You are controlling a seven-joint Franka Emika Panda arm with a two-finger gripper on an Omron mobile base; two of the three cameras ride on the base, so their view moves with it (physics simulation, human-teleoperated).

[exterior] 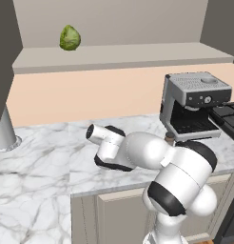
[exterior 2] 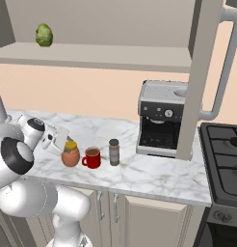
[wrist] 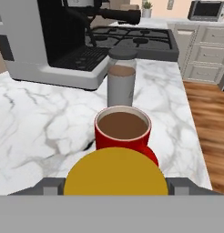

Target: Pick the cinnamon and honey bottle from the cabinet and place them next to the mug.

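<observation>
The honey bottle (exterior 2: 71, 155), a squat orange jar with a yellow lid, stands on the marble counter just left of the red mug (exterior 2: 93, 157). The slim cinnamon (exterior 2: 113, 152) shaker stands upright on the mug's right. My gripper (exterior 2: 61, 144) reaches the jar from the left, its fingers against both sides. In the hand view the yellow lid of the honey bottle (wrist: 114, 175) spans the space between the fingertips of my gripper (wrist: 114, 185). Behind it stand the mug (wrist: 123, 129) and the cinnamon (wrist: 121, 84). The cabinet (exterior 2: 115, 58) shelf runs above the counter.
A green cabbage (exterior: 70, 38) lies on the cabinet shelf at the left. A grey coffee machine (exterior 2: 161, 118) stands on the counter right of the cinnamon. A stove (exterior 2: 226, 159) sits further right. The counter's front edge runs just below the three objects.
</observation>
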